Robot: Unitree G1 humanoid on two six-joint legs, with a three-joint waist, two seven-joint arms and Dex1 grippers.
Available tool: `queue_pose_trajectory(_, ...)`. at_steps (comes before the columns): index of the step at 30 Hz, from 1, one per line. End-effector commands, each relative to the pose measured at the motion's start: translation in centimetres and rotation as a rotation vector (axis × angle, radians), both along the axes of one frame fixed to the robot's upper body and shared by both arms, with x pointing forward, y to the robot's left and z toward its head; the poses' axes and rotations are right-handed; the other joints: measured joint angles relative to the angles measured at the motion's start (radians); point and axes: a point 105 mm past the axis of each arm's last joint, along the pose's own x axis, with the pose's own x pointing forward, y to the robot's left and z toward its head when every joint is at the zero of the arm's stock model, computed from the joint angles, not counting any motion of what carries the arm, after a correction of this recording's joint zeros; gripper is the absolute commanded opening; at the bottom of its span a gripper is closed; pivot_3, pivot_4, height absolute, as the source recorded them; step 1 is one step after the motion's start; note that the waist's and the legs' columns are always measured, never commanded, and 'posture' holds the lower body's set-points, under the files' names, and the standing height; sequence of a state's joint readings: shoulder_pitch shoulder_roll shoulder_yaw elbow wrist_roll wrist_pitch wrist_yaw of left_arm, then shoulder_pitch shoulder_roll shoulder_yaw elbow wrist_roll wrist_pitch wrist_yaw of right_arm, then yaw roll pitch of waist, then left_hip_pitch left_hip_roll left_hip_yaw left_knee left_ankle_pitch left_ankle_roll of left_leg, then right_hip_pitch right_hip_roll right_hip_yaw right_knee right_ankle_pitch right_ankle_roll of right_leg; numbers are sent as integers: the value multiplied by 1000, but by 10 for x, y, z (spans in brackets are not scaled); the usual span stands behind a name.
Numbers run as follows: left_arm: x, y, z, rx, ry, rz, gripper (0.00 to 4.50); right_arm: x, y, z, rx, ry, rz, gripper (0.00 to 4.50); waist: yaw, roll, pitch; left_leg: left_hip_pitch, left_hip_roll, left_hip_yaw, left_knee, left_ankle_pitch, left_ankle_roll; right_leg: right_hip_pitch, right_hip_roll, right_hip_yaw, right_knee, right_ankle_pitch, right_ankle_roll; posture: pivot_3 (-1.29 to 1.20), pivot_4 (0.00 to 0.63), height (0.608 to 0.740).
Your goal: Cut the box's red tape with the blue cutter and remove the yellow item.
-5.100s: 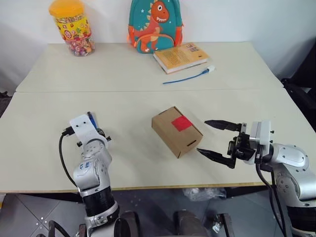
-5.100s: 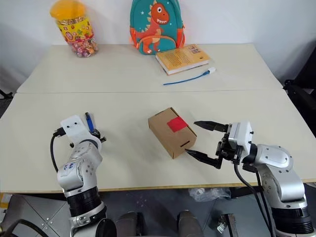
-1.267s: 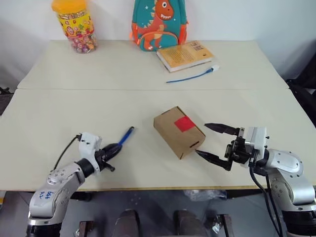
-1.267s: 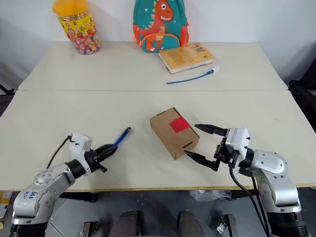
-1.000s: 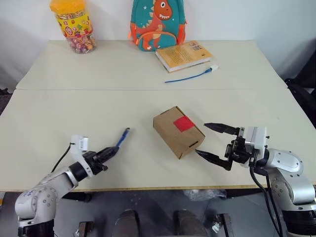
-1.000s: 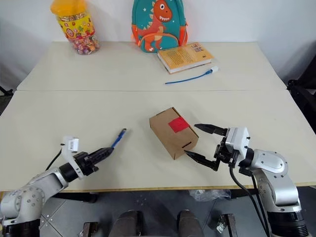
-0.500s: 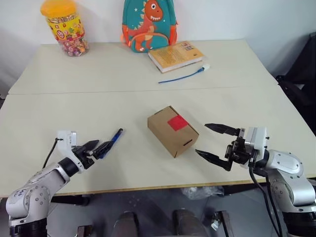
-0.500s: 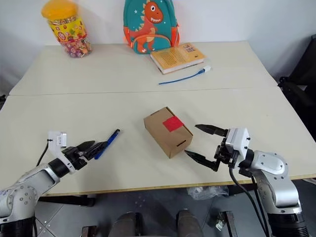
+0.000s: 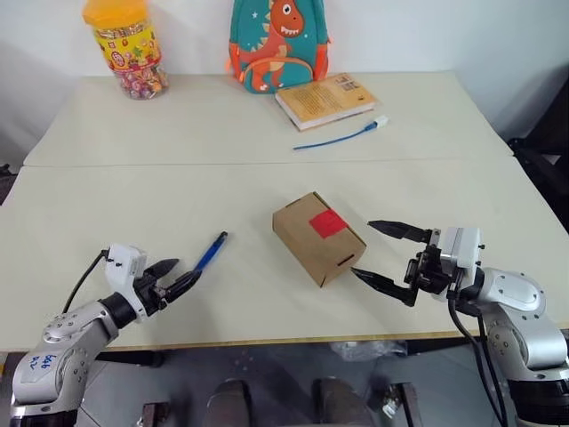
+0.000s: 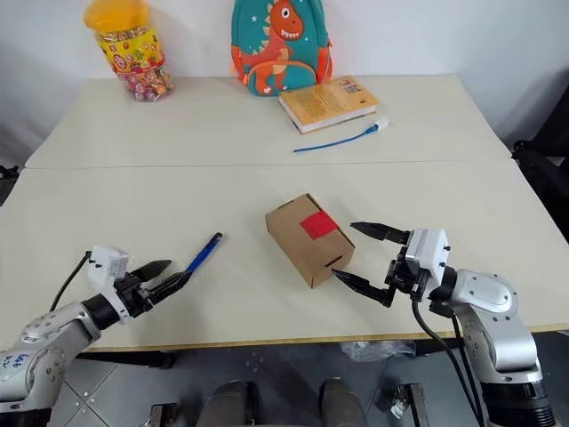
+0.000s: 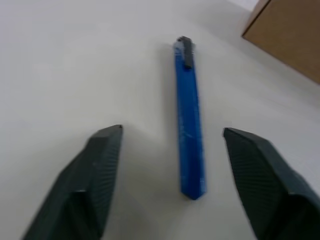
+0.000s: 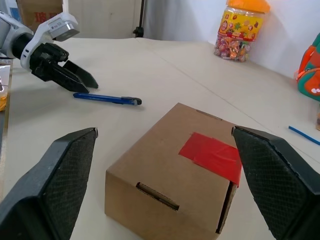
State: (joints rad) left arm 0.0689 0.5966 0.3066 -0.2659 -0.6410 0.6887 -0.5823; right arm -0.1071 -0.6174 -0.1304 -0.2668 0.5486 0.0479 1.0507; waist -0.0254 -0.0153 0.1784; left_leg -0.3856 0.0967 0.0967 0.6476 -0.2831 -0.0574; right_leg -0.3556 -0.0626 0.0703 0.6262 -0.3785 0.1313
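table [image 9: 267, 133]: pale, two joined tops, seam running across the middle.
box [image 9: 317, 237]: brown carton, near the front centre, set at an angle, flaps closed; slot in the near end.
tape [image 9: 327, 222]: red square across the top seam, intact.
cutter [image 9: 210, 252]: blue, flat on the table well to the left of the box, dark tip pointing toward the box; free of any grip.
left gripper [image 9: 175, 277]: low over the table at the near left, fingers spread, nothing gripped; the cutter's near end lies between the fingertips, in the gap, apart from both.
right gripper [image 9: 384, 255]: just right of the box, level, fingers wide apart, empty; one fingertip near the box's slotted end, contact cannot be told.
far edge: candy jar [image 9: 126, 46] with yellow lid at left; dinosaur backpack [image 9: 278, 43] at centre; book [image 9: 324, 100] beside it; blue cable [image 9: 338, 137] with white plug in front of the book.
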Motion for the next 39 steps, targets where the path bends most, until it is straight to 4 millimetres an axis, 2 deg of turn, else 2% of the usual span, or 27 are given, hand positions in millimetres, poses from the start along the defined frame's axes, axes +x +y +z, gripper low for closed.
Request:
queue_pose_trajectory(1, -21, -31, -40, -42, 229, -149, 2237, -2, 2, 9, 12, -39, 5, 4500, 1, 3, -2, 0, 0, 0, 0, 0, 0, 0, 0, 0, 0, 0, 0, 0, 150, 740)
queue_pose_trajectory(7, -12, -27, -46, -9, 272, -113, 388, -2, 3, 11, 18, -46, -1, 4500, 3, 6, -4, 1, -2, 0, 0, 0, 1, 1, 0, 3, 0, 0, 0, 0, 150, 740)
queue_pose_trajectory(9, -11, -27, -45, -10, 267, -112, 8, -2, 3, 11, 20, -47, -4, 4500, 4, 8, -5, 1, -2, 0, 0, 0, 1, 1, 0, 3, 0, 0, 0, 0, 150, 740)
queue_pose_trajectory(13, -8, -27, -40, -38, 244, -111, 2, -2, 4, 11, 24, -48, -7, 4500, 4, 8, -5, 2, -2, 0, 1, 0, 1, 2, 0, 3, 0, 0, 0, 0, 150, 740)
queue_pose_trajectory(17, -2, -24, -27, -51, 168, -111, 2, -1, 6, 10, 30, -48, -6, 4500, 4, 8, -5, 3, -2, 0, 1, 0, 1, 4, 0, 3, 0, 0, 0, 0, 150, 740)
queue_pose_trajectory(21, 7, -14, -12, 43, 42, -91, 2, 0, 6, 10, 33, -49, -5, 4500, 4, 7, -4, 3, -2, 0, 1, 0, 1, 4, 0, 3, 0, 0, 0, 0, 150, 740)
queue_pose_trajectory(23, 14, -3, -2, 170, -65, -70, 2, 0, 6, 10, 33, -50, -7, 4500, 2, 6, -4, 3, -2, 0, 0, 0, 1, 3, 0, 3, 0, 0, 0, 0, 150, 740)
queue_pose_trajectory(25, 17, 14, 14, 439, -233, -89, 2, -1, 6, 10, 32, -48, -9, 4500, -2, 3, -2, 2, -1, 0, 0, 0, 1, 2, 1, 3, 0, 0, 0, 0, 150, 740)
queue_pose_trajectory(27, 13, 16, 21, 629, -345, -176, 2, -1, 5, 8, 31, -46, -10, 4500, -4, 0, -1, 1, 1, 1, 0, 1, 0, 0, 2, 3, 0, 0, 0, 0, 150, 740)
queue_pose_trajectory(28, 12, 14, 23, 671, -392, -209, 2, -1, 5, 8, 32, -45, -11, 4500, -6, 0, -1, 0, 2, 2, -1, 1, -1, -2, 3, 3, 0, 0, 0, 0, 150, 740)
queue_pose_trajectory(30, 11, 15, 25, 629, -391, -200, 2, -1, 5, 8, 33, -44, -11, 4500, -4, 2, -1, 0, 2, 6, -2, 0, -1, -4, 2, 5, 0, 0, 0, 0, 150, 740)
queue_pose_trajectory(33, 6, 7, 22, 400, -277, -177, 2, 0, 7, 7, 36, -44, -7, 4500, -4, 1, 0, 0, 2, 8, -2, -2, 0, -5, 2, 6, 0, 0, 0, 0, 150, 740)
queue_pose_trajectory(36, -2, -2, 20, 291, -186, -198, 567, 0, 8, 7, 38, -46, -4, 4500, -4, -1, 1, -1, 3, 9, -1, -2, 0, -6, 2, 6, 0, 0, 0, 0, 150, 740)
queue_pose_trajectory(39, -9, -10, 21, 141, -90, -180, 1446, 0, 7, 7, 37, -47, -5, 4500, -5, -2, 1, -1, 3, 9, 0, -2, 0, -7, 2, 7, 1, 0, 1, 0, 150, 740)
